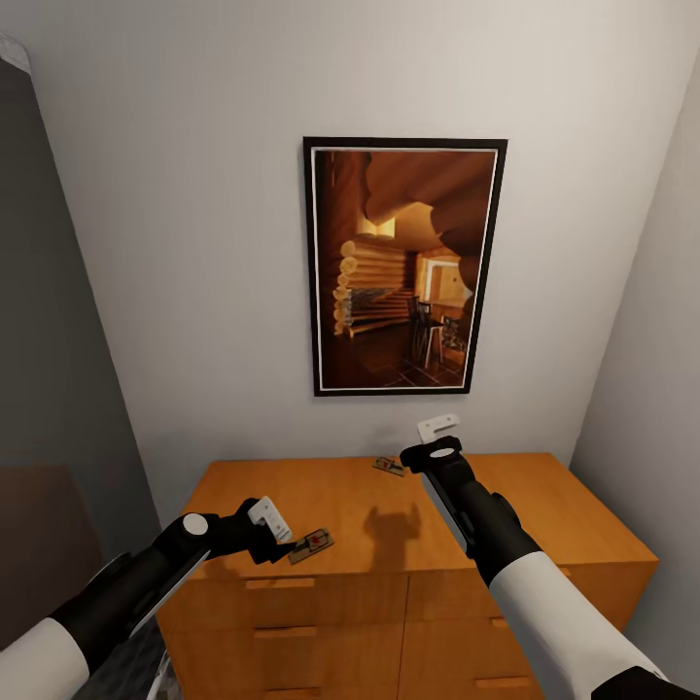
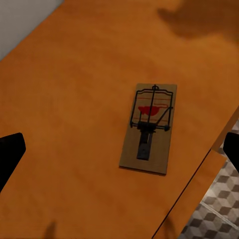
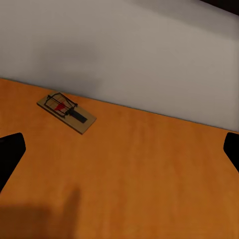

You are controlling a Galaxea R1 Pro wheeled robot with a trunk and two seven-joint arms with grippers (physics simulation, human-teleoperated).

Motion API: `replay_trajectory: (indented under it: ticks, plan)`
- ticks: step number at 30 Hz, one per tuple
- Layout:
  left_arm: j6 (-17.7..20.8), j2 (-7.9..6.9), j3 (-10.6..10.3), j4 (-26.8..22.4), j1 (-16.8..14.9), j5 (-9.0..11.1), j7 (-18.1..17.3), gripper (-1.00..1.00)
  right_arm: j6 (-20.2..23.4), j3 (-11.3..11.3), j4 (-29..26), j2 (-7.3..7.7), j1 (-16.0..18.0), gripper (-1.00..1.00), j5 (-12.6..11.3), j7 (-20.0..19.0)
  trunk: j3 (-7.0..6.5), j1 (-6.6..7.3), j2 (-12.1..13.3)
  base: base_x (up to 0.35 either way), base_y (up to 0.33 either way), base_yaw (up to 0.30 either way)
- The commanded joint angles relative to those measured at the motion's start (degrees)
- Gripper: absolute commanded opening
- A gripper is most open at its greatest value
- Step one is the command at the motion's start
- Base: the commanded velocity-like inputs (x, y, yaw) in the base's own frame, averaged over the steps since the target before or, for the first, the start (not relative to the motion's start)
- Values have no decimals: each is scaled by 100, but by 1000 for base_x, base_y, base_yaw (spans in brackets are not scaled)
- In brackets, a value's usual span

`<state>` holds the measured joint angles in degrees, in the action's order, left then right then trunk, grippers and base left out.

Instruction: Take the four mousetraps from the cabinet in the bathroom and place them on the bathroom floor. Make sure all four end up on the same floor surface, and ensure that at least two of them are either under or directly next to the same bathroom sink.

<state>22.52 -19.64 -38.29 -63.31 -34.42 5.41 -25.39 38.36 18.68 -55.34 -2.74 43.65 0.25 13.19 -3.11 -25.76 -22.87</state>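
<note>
Two mousetraps (image 1: 311,545) (image 1: 389,467) on cabinet (image 1: 544,515) — both grippers (image 1: 274,530) (image 1: 439,437) open.

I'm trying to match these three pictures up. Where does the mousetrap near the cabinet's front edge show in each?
Head view: the front mousetrap lies on the cabinet top, just right of the left gripper.
Left wrist view: the same trap, right of centre.
Right wrist view: a different trap, by the wall.
Shared landmark: the orange cabinet top.
</note>
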Motion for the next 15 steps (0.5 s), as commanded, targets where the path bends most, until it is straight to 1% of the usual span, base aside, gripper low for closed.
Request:
replay_trajectory:
  ticks: [1,11,15]
  plan:
    - [48,-5,-12,-6,-6,57,9,100,32,13,-3,1,3,100,1,26,3,-3,-5,0,0,0]
    - [44,-6,-12,-6,-5,57,15,100,32,13,-3,1,3,100,1,26,3,-3,-5,1,-1,0]
    - [43,-5,-14,-6,-6,57,16,100,32,13,-3,1,3,100,1,26,3,-3,-5,117,-83,0]
